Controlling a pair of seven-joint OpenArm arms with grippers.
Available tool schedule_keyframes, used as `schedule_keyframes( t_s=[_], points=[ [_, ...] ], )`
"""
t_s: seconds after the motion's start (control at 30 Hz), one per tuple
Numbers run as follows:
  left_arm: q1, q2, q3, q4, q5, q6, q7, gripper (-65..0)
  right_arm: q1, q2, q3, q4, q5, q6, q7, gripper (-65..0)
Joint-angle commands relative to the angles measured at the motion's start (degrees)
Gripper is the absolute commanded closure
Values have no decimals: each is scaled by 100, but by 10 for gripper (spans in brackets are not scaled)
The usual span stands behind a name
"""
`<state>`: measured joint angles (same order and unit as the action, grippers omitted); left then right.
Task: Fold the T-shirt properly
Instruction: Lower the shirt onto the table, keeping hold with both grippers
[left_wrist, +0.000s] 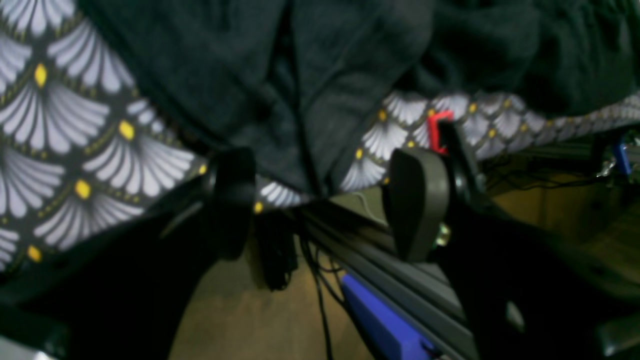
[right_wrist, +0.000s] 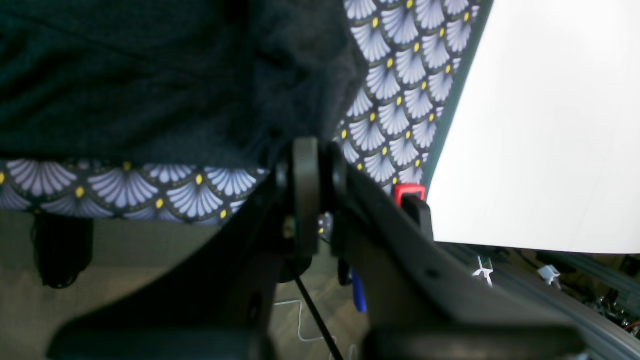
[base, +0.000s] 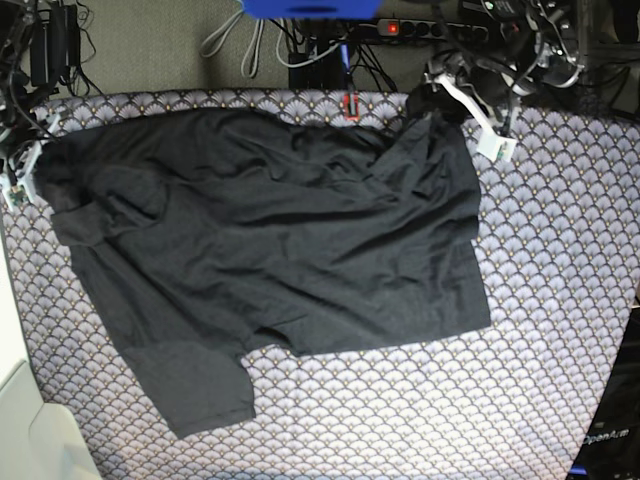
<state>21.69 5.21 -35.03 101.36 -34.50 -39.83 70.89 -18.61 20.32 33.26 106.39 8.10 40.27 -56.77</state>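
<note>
The T-shirt (base: 270, 250) lies spread across the tabletop (base: 560, 350), the right gripper (right_wrist: 314, 150) pinching its upper-left corner, the left gripper (left_wrist: 320, 200) gaping wide at its upper-right edge.

Tablecloth (base: 560, 300) covers the table; dark ground, pale scallop fans, a yellow dot at each fan's peak; hangs over the far edge in both wrist views. Red clip (left_wrist: 439, 131) sits on that edge; blue bar (left_wrist: 385, 325) below it, blurred. Black cables (base: 300, 40) and power strip (base: 425, 28) on the floor beyond; one red light on the strip. White panel (right_wrist: 545, 125) beside the cloth's edge.
</note>
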Motion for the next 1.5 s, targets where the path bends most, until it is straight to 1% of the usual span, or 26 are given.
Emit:
schedule_keyframes(
  t_s=[0.0,0.1,0.27,0.43,0.6,0.67,0.73,0.8,0.87,0.9,0.93,0.97,1.0,1.1,1.23,1.4,1.47],
  points=[
    [-29,-16,-1,84,-18,-17,-78,-415,37,109,46,108,3,-27,64,0],
    [-29,19,-1,101,228,-17,-78,-415,46,109,46,108,3,-27,64,0],
    [-117,107,-1,66,457,-17,-87,-415,37,109,46,108,3,-27,64,0],
    [-213,266,8,66,694,-17,-87,-415,19,109,46,108,3,-27,64,0],
    [-231,266,17,-110,685,-17,-87,-410,19,109,63,108,3,-27,55,0],
    [-240,239,17,-233,676,-17,-87,-369,11,109,72,108,3,-27,55,0],
    [-266,222,26,-338,676,-17,-87,-298,11,109,72,108,3,-27,55,0],
    [-328,222,17,-426,676,-17,-78,-198,11,109,63,108,3,-27,55,0],
    [-345,213,17,-532,676,-17,-78,-79,11,109,55,108,3,-27,55,0],
    [-354,213,8,-558,685,-17,-78,-30,11,109,55,108,3,-27,55,0],
    [-354,213,8,-567,694,-17,-78,0,11,109,55,108,3,-27,55,0],
    [-354,213,8,-567,685,-17,-78,0,11,109,55,108,3,-27,55,0],
    [-354,213,8,-532,685,-17,-78,-15,19,109,55,108,3,-27,55,0],
    [-345,151,-10,-347,712,-17,-78,-6,19,109,63,108,3,-27,55,0],
    [-363,28,-335,92,720,-17,-17,-6,28,109,55,117,3,-27,64,0],
    [-706,-473,-713,242,694,-17,27,-6,46,109,46,126,3,-27,55,0],
    [-873,-622,-801,242,720,-17,212,-6,46,109,28,126,3,-27,47,0]
  ],
)
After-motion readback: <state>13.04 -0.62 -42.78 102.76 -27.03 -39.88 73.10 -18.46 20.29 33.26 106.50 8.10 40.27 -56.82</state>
